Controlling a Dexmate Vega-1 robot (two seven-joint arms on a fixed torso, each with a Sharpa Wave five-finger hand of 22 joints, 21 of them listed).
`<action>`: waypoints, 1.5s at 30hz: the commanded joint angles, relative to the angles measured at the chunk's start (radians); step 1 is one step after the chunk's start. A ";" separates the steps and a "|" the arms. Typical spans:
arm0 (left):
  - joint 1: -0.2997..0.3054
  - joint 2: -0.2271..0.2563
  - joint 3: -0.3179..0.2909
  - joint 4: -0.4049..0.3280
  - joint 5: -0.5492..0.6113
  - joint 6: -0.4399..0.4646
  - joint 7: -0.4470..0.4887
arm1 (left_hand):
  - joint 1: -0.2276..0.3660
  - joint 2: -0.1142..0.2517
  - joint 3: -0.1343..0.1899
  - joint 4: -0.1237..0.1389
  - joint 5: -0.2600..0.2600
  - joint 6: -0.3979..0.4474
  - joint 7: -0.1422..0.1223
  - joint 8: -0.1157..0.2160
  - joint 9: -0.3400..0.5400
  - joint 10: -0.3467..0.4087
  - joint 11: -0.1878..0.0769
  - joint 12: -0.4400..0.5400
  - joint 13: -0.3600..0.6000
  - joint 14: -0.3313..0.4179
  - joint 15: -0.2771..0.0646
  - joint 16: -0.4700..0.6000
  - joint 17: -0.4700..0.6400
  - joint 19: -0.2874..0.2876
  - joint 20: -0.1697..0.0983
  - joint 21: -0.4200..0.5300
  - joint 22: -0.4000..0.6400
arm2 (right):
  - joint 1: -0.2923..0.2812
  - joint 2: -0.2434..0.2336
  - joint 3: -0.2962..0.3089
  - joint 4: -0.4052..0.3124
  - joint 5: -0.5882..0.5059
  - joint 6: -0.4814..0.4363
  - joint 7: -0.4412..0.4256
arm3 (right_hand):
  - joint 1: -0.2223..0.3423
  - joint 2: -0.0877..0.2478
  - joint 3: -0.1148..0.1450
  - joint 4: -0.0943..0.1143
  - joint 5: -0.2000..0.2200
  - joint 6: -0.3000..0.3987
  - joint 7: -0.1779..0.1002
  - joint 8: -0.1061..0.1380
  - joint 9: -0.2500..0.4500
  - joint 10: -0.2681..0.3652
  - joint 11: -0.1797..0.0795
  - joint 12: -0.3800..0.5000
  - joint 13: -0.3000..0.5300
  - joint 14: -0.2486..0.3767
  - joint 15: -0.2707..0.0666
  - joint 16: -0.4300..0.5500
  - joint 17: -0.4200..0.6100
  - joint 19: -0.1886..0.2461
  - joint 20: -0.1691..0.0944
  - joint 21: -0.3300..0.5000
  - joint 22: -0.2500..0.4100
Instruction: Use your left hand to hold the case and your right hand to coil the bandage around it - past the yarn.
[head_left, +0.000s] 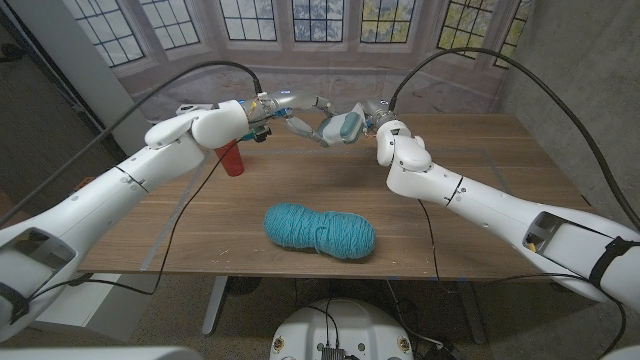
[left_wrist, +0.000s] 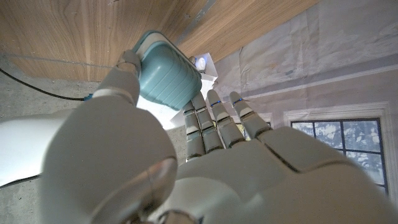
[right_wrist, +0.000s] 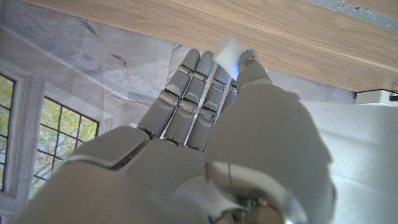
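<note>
Over the table's far middle, my left hand (head_left: 300, 122) holds a teal ribbed case (head_left: 350, 126) in the air. The left wrist view shows the case (left_wrist: 168, 74) gripped between the thumb and the other fingers of that hand (left_wrist: 205, 162). My right hand (head_left: 378, 112) is right beside the case, on its right side. In the right wrist view this hand (right_wrist: 236, 137) pinches a small white end of bandage (right_wrist: 229, 53) between thumb and fingertips. A teal skein of yarn (head_left: 320, 230) lies on the table in front, nearer to me than both hands.
A red cylinder (head_left: 232, 158) stands on the wooden table (head_left: 480, 170) just behind my left forearm. Black cables hang from both wrists and trail over the table. A curtain with printed windows closes the far side.
</note>
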 joint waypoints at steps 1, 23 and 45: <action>-0.015 -0.002 0.015 0.029 -0.008 -0.015 -0.016 | -0.053 0.065 0.016 0.014 0.004 0.032 -0.022 0.319 0.007 0.026 -0.028 0.004 0.003 -0.004 0.001 0.001 0.001 -0.002 0.000 0.001 0.005 | 0.018 0.016 0.001 0.020 -0.017 0.010 0.001 | 0.013 0.003 -0.006 0.002 0.005 0.000 -0.002 0.007 0.002 0.017 -0.020 0.004 0.002 0.006 -0.118 -0.001 0.005 -0.005 -0.059 -0.005 0.002; -0.018 0.006 0.027 0.054 -0.026 -0.023 -0.053 | -0.057 0.063 0.017 0.014 0.003 0.034 -0.021 0.318 0.006 0.025 -0.026 0.003 0.003 -0.006 0.002 0.000 -0.001 -0.006 0.000 0.001 0.005 | 0.044 0.045 -0.002 0.040 -0.039 0.005 -0.004 | 0.014 0.004 -0.008 0.002 0.005 -0.001 -0.002 0.007 0.002 0.016 -0.018 0.003 0.003 0.005 -0.118 -0.004 0.008 -0.006 -0.059 -0.006 0.002; 0.002 0.008 0.044 0.075 -0.041 -0.015 -0.067 | -0.063 0.065 0.018 0.016 0.002 0.034 -0.018 0.315 0.005 0.024 -0.021 0.004 0.003 -0.007 0.003 0.000 -0.002 -0.008 0.001 0.001 0.005 | 0.038 0.053 -0.005 -0.011 -0.061 -0.012 -0.002 | 0.015 0.006 -0.009 0.002 0.005 -0.003 -0.003 0.007 0.002 0.013 -0.018 0.000 0.003 0.005 -0.118 -0.008 0.010 -0.007 -0.058 -0.006 0.002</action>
